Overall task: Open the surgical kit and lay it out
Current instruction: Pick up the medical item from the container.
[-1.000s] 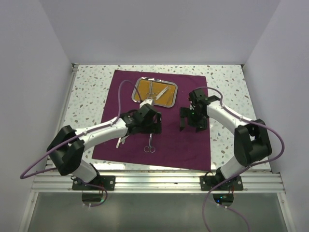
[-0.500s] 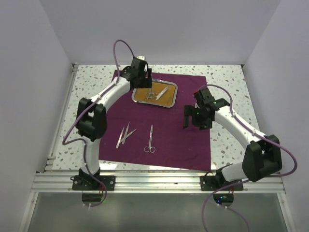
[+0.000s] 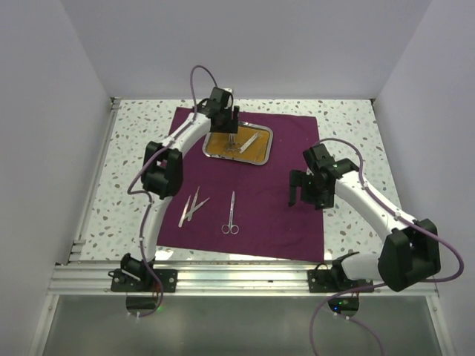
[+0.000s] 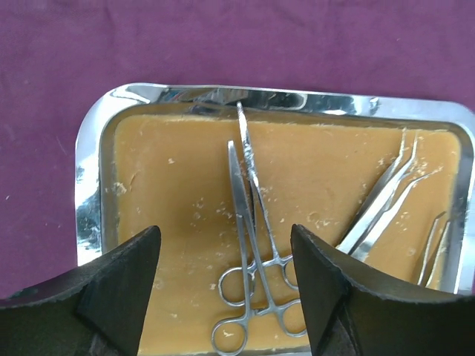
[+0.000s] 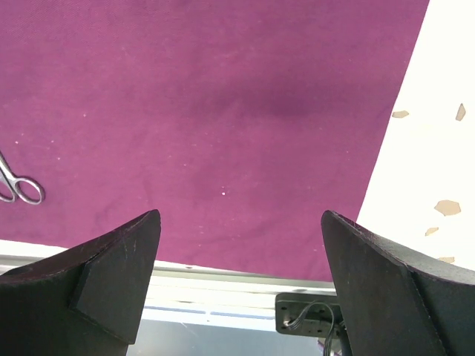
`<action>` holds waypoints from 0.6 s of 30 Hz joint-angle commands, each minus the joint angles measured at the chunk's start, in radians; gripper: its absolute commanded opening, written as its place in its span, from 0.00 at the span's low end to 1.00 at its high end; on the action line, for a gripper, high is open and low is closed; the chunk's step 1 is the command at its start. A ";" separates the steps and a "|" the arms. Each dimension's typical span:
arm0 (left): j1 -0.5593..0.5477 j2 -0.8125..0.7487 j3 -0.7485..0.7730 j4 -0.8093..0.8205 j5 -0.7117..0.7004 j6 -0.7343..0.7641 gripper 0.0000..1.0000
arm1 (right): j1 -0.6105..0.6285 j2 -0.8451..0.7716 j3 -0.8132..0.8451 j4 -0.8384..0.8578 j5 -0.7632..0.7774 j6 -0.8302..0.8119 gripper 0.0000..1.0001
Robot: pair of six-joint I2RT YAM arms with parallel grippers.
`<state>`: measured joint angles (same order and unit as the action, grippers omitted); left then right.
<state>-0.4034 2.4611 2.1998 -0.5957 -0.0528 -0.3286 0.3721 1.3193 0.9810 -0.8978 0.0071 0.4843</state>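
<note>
Steel forceps [image 4: 249, 245] are seen in the tray [image 4: 89, 185] on the cloth's [image 3: 274, 215] far part. They are straddled by the spread, empty left fingers [image 4: 122, 278], long axis across the closing line. The right fingers [image 5: 111, 274], also spread, hang well apart.

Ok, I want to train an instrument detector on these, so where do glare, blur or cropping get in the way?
Left wrist view: sharp, but the steel tray rim throws bright glare and the forceps pick up the amber lining's colour. Right wrist view: evenly lit cloth wrap, with the scissors cropped at the left edge. Top external view: soft, even light and only faint shadows, yet everything is tiny.
</note>
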 commanded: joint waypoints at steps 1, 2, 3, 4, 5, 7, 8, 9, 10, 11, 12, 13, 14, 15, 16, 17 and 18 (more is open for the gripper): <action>0.008 0.021 0.061 0.014 0.025 0.011 0.73 | -0.001 0.003 0.019 -0.018 0.021 0.025 0.94; 0.008 0.025 0.060 0.008 0.019 0.011 0.70 | 0.001 0.020 0.028 -0.018 0.024 0.023 0.94; 0.008 0.035 0.060 0.005 0.013 0.010 0.68 | 0.001 0.029 0.038 -0.021 0.027 0.022 0.94; 0.008 0.041 0.058 0.004 0.005 0.010 0.66 | 0.001 0.038 0.059 -0.026 0.028 0.016 0.94; 0.008 0.042 0.055 0.004 0.004 0.010 0.63 | -0.001 0.044 0.068 -0.027 0.037 0.013 0.94; 0.005 0.052 0.052 0.005 -0.007 0.011 0.63 | 0.001 0.064 0.094 -0.029 0.042 0.002 0.94; 0.003 0.058 0.054 0.004 -0.015 0.013 0.62 | 0.001 0.072 0.100 -0.030 0.044 0.000 0.94; 0.002 0.065 0.054 0.002 -0.027 0.014 0.62 | 0.001 0.084 0.107 -0.030 0.042 -0.003 0.94; 0.002 0.070 0.054 0.004 -0.031 0.019 0.61 | 0.001 0.087 0.116 -0.030 0.041 -0.006 0.94; 0.000 0.075 0.057 0.004 -0.035 0.020 0.61 | 0.001 0.093 0.119 -0.032 0.037 -0.009 0.94; -0.003 0.084 0.061 0.002 -0.050 0.022 0.60 | -0.001 0.095 0.120 -0.030 0.037 -0.012 0.94; -0.003 0.088 0.063 -0.001 -0.053 0.025 0.60 | -0.001 0.095 0.119 -0.030 0.037 -0.012 0.94; -0.005 0.096 0.064 -0.001 -0.056 0.025 0.59 | 0.001 0.095 0.117 -0.032 0.037 -0.013 0.94; -0.011 0.101 0.064 0.000 -0.058 0.026 0.59 | 0.001 0.093 0.116 -0.032 0.037 -0.015 0.94; -0.014 0.102 0.063 0.004 -0.062 0.029 0.57 | -0.001 0.087 0.107 -0.030 0.037 -0.018 0.94; -0.018 0.107 0.063 0.004 -0.068 0.034 0.53 | -0.001 0.084 0.104 -0.032 0.039 -0.021 0.94; -0.032 0.113 0.063 0.002 -0.082 0.037 0.52 | -0.001 0.081 0.093 -0.032 0.042 -0.026 0.94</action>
<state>-0.4145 2.5290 2.2372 -0.5896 -0.0925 -0.3214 0.3721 1.4139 1.0645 -0.9215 0.0357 0.4782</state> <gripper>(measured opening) 0.535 0.935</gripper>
